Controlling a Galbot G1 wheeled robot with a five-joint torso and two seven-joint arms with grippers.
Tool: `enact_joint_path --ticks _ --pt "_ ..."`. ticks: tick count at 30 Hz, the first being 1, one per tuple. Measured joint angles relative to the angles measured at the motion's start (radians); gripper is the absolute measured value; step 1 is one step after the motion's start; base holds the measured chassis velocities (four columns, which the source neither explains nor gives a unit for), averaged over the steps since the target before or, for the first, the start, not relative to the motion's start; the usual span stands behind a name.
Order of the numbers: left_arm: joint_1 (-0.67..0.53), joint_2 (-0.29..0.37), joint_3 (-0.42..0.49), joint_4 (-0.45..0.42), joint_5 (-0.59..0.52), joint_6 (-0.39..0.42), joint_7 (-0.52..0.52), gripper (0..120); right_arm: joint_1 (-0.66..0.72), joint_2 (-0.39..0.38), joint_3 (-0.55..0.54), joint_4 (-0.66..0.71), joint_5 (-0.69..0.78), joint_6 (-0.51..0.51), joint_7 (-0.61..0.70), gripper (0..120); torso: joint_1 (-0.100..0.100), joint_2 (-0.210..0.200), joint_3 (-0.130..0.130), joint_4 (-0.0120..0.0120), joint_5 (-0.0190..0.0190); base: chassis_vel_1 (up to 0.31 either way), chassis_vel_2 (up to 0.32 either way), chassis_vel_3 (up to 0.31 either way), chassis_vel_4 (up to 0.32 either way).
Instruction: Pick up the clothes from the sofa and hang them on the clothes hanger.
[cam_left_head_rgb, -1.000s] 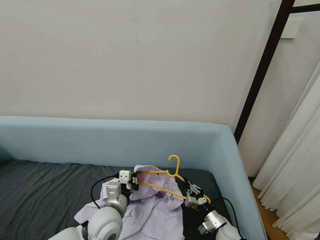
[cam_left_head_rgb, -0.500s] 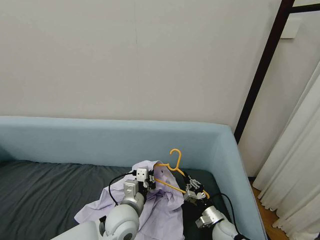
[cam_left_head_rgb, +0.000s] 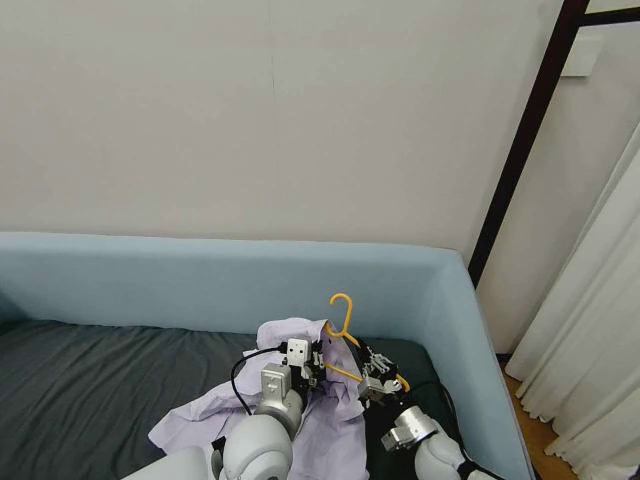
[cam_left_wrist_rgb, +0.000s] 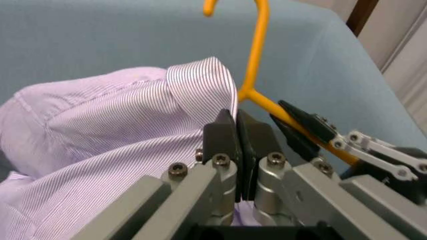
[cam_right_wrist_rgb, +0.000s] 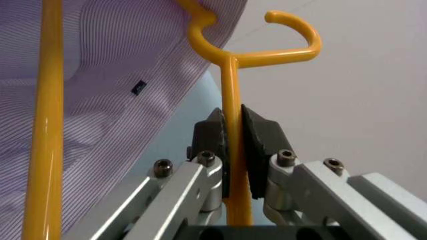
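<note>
A lilac striped shirt (cam_left_head_rgb: 300, 420) lies bunched on the dark sofa seat (cam_left_head_rgb: 90, 380), with its collar end lifted. My left gripper (cam_left_head_rgb: 318, 362) is shut on the shirt's fabric (cam_left_wrist_rgb: 120, 130) near the collar, right beside the yellow hanger (cam_left_head_rgb: 345, 335). In the left wrist view the hanger's neck (cam_left_wrist_rgb: 257, 55) rises just past the pinched cloth. My right gripper (cam_left_head_rgb: 372, 380) is shut on the hanger's arm (cam_right_wrist_rgb: 230, 130), and the hook (cam_right_wrist_rgb: 293, 37) points away from it. The shirt (cam_right_wrist_rgb: 113, 75) drapes over the hanger's other arm (cam_right_wrist_rgb: 47, 115).
The light blue sofa back (cam_left_head_rgb: 200, 280) runs behind the work and its right armrest (cam_left_head_rgb: 480, 380) stands close to my right arm. A dark pole (cam_left_head_rgb: 520, 150) and white curtains (cam_left_head_rgb: 590, 340) are at the right.
Both grippers have moved closer together and slightly up. The left one has carried the shirt's collar rightward up to the hanger's neck, and the hanger now stands more upright.
</note>
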Motion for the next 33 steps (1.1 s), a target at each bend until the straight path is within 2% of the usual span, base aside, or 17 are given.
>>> enact_joint_path --ticks 5,10,14,21,24,25,28,33 --pt "0.008 -0.004 0.016 -0.01 0.029 0.004 0.006 0 0.018 0.013 0.0 -0.002 -0.043 0.002 0.007 6 0.0 0.0 0.0 0.0002 0.0 0.0 0.0 0.0 0.0" --pt "0.032 0.02 0.017 -0.024 0.044 0.004 0.021 0 0.029 0.016 0.0 -0.004 -0.066 0.011 0.009 6 0.0 0.0 0.0 0.0 -0.0001 0.0 0.0 0.0 0.0" --pt "0.118 0.081 -0.021 -0.059 0.061 0.006 0.048 0 0.047 0.005 0.018 -0.011 -0.056 0.019 0.011 6 0.0 0.0 0.0 0.0002 -0.0001 0.0 0.0 0.0 0.0" --pt "0.194 0.103 -0.062 -0.083 0.074 0.048 0.036 3 0.058 -0.003 0.024 0.008 -0.051 0.021 0.014 6 0.0 0.0 0.0 0.0003 -0.0002 0.0 0.0 0.0 0.0" --pt "0.204 0.103 -0.083 -0.097 0.071 0.083 0.026 17 0.058 -0.009 0.024 0.016 -0.051 0.021 0.014 6 0.0 0.0 0.0 0.0 -0.0002 0.0 0.0 0.0 0.0" --pt "0.204 0.103 -0.083 -0.097 0.071 0.083 0.026 17 0.058 -0.009 0.024 0.016 -0.051 0.021 0.014 6 0.0 0.0 0.0 0.0 -0.0002 0.0 0.0 0.0 0.0" --pt "0.212 0.113 -0.104 -0.115 0.082 0.102 0.021 30 0.055 -0.014 0.023 0.019 -0.05 0.022 0.015 6 0.0 0.0 0.0 0.0 -0.0002 0.0 0.0 0.0 0.0" --pt "0.249 0.167 -0.145 -0.164 0.127 0.116 0.021 49 0.054 -0.016 0.026 0.017 -0.045 0.034 0.015 6 0.0 0.0 0.0 0.0 -0.0001 0.0 0.0 0.0 0.0"
